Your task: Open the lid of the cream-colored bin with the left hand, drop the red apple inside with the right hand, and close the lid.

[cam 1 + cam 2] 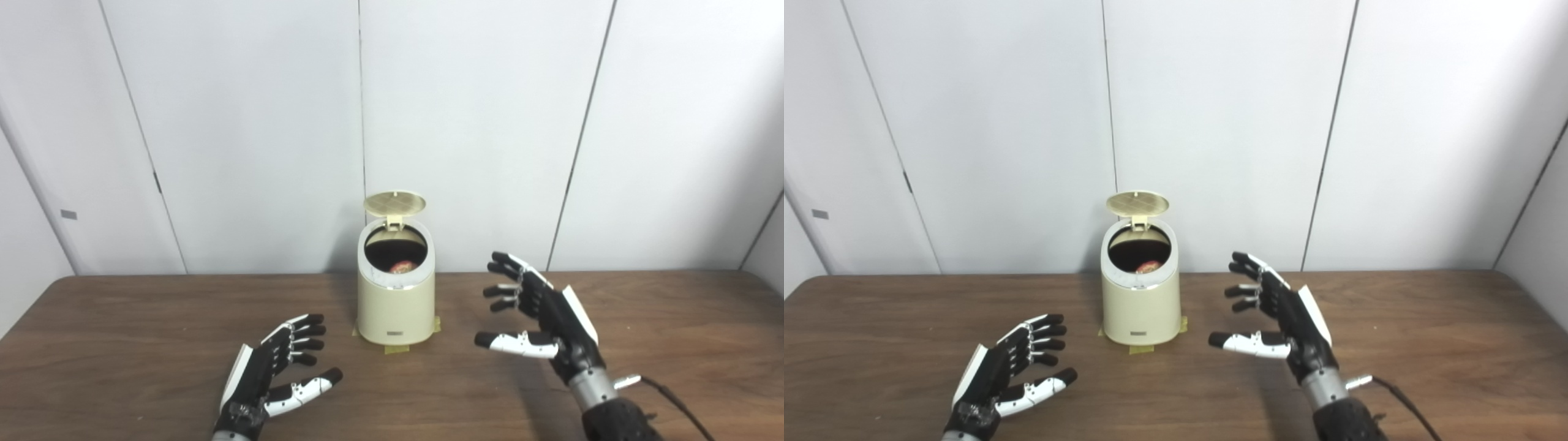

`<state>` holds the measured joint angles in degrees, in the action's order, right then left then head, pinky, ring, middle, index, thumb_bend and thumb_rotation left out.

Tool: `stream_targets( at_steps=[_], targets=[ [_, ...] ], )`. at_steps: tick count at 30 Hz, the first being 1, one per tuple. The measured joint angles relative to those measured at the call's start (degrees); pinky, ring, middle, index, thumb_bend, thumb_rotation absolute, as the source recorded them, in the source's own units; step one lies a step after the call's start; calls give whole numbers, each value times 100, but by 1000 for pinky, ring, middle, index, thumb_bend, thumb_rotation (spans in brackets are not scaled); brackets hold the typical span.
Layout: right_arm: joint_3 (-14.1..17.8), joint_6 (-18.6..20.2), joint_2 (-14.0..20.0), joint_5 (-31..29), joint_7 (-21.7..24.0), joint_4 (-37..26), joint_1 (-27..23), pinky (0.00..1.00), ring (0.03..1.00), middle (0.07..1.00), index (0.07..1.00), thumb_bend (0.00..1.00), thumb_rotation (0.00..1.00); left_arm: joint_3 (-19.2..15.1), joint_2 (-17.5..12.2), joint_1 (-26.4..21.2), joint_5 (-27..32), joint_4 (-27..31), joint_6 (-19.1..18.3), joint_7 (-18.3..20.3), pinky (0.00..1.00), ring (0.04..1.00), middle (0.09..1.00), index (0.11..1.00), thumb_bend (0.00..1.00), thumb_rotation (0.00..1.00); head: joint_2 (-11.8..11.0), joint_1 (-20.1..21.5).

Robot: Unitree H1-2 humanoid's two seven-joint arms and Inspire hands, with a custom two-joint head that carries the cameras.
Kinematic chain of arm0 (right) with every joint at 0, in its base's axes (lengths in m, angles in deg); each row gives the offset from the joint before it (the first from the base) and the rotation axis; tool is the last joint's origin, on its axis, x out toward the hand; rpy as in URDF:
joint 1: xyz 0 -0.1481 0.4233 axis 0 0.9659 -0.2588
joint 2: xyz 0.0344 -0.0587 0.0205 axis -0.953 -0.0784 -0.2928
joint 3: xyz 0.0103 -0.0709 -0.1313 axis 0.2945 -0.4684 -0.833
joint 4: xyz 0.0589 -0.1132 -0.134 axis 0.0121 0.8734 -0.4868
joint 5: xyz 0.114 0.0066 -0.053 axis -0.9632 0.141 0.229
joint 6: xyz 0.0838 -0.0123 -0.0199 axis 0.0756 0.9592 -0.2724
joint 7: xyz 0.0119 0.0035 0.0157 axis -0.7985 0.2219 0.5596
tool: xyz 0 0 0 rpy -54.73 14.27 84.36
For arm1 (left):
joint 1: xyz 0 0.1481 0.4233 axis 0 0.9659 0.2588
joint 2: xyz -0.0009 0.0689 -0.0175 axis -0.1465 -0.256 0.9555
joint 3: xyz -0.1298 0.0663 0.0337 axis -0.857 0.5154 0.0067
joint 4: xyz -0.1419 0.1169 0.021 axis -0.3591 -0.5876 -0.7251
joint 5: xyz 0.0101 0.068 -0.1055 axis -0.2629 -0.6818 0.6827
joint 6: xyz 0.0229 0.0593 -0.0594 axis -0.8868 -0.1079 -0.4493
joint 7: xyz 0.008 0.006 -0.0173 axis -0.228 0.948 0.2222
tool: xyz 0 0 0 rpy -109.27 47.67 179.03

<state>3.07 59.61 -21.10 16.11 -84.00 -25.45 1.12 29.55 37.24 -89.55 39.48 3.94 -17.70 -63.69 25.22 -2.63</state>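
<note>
Cream bin (395,303) mid-table, lid (395,203) flipped up at the far side, red apple (403,267) down inside, mostly hidden by the rim. Left hand (272,373) and right hand (542,318) both spread wide, grasping nothing, either side of it.

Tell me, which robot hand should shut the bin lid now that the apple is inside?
Probably the left hand, as the task has it work the lid. Both hands are open and empty, on either side of the bin. The right hand is raised higher, but neither touches the lid, which stands open with the apple inside.
</note>
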Motion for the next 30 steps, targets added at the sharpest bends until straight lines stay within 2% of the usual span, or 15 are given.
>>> stream_targets(
  at_steps=[6,11,15,21,25,30],
  targets=[
    [13,94,-256,-115,6,-150,249,556,672,823,849,855,199,-25,-6,95,8,110,-8,2,647,737,791,809,733,177,35,-53],
    [55,114,-293,-146,-31,-203,338,573,697,823,840,825,175,-60,-41,92,12,129,-11,19,632,770,862,846,763,278,18,-97],
    [149,57,-362,-186,-122,-75,422,578,698,823,837,840,196,-59,-273,1,-52,434,-181,112,676,821,880,875,815,326,-9,-97],
    [202,-40,-387,-285,-178,78,419,574,692,823,836,849,203,-85,-691,-665,-55,789,-713,342,703,872,924,918,887,350,-53,-88],
    [198,-76,-377,-252,-207,120,407,574,697,821,833,854,226,-22,-823,-1138,-104,799,-998,488,733,913,949,950,931,375,-61,-123],
    [193,-74,-364,-208,-214,117,395,573,691,818,832,854,219,147,-962,-1810,-252,760,-1261,673,735,929,955,949,922,365,-61,-123]
  ],
)
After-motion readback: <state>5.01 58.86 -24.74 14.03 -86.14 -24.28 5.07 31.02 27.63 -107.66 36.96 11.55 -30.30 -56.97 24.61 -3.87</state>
